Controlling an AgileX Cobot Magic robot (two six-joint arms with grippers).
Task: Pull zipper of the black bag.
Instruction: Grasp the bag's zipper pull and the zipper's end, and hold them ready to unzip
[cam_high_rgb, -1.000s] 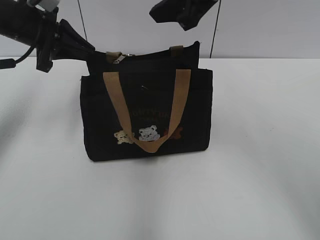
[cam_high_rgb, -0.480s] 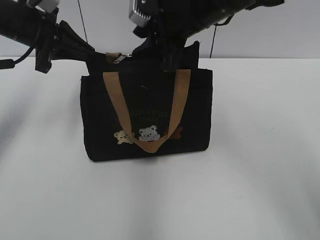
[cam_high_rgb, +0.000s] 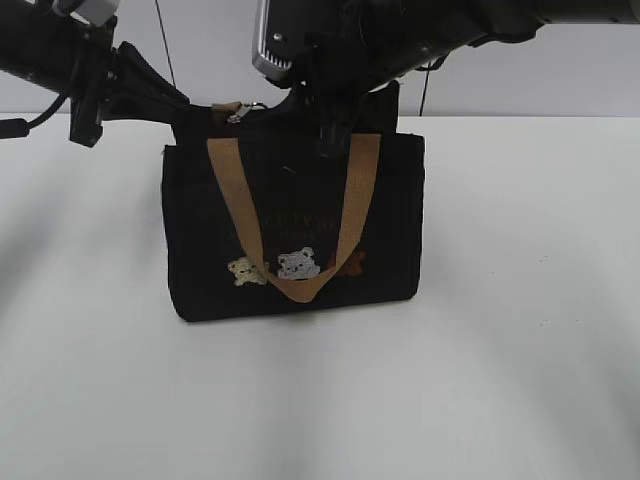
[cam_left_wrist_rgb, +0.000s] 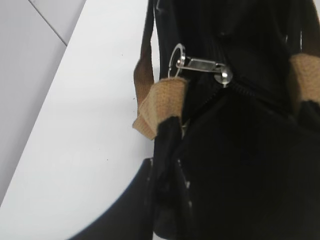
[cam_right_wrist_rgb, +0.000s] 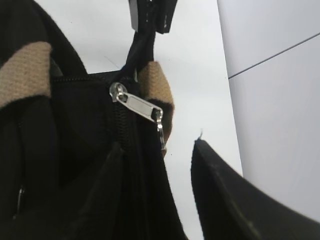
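The black bag (cam_high_rgb: 295, 235) stands upright on the white table with tan handles and bear patches on its front. The zipper pull (cam_high_rgb: 250, 109) is a small silver tab at the left end of the top track; it also shows in the left wrist view (cam_left_wrist_rgb: 202, 65) and the right wrist view (cam_right_wrist_rgb: 137, 105). My left gripper (cam_left_wrist_rgb: 165, 170) is shut on the bag's left end fabric, by a tan strap end (cam_left_wrist_rgb: 160, 107). My right gripper (cam_right_wrist_rgb: 160, 150) is open over the bag's top, its fingers apart just short of the pull, not touching it.
The white table (cam_high_rgb: 520, 330) runs all round the bag, with a pale wall behind it. The right arm (cam_high_rgb: 400, 40) crosses above the bag from the upper right. The left arm (cam_high_rgb: 70, 70) comes in from the upper left.
My right arm has come down from the upper right onto the bag's top and shifted a little left toward the zipper pull. The left arm and the bag have stayed put.
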